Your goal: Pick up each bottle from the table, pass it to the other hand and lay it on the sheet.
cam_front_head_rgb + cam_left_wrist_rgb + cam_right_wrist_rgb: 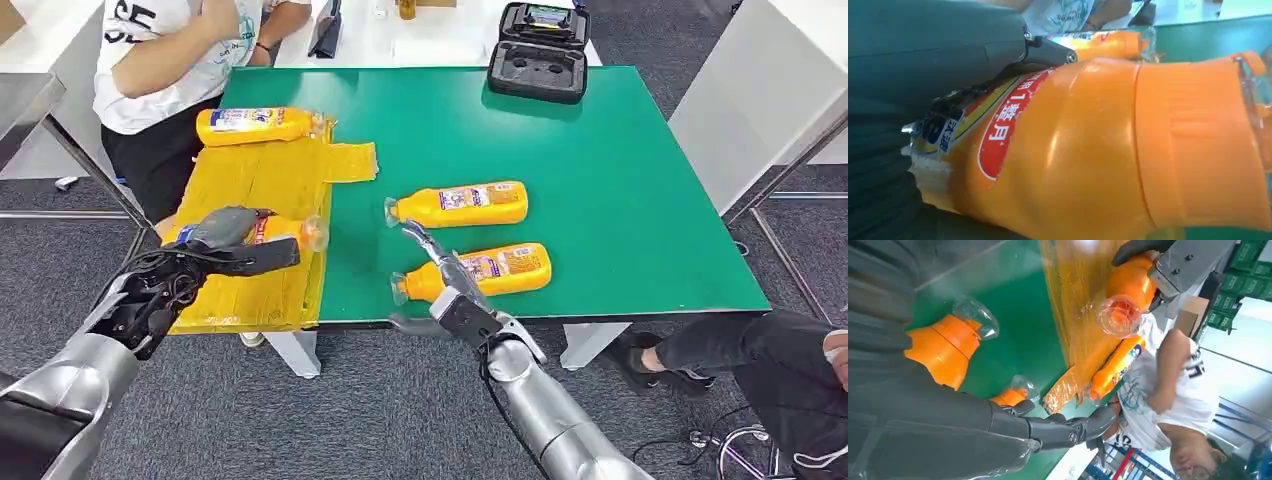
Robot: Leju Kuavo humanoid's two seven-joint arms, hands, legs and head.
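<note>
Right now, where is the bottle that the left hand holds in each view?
Head view: the held bottle lies in the left hand, over the yellow sheet.
Left wrist view: the bottle is very close.
Right wrist view: its clear cap faces the camera.
Shared landmark: the far bottle on the sheet.

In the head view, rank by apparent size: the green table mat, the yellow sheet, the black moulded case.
1. Green table mat, by far the largest.
2. Yellow sheet.
3. Black moulded case, smallest, though it lies farthest from the camera.
</note>
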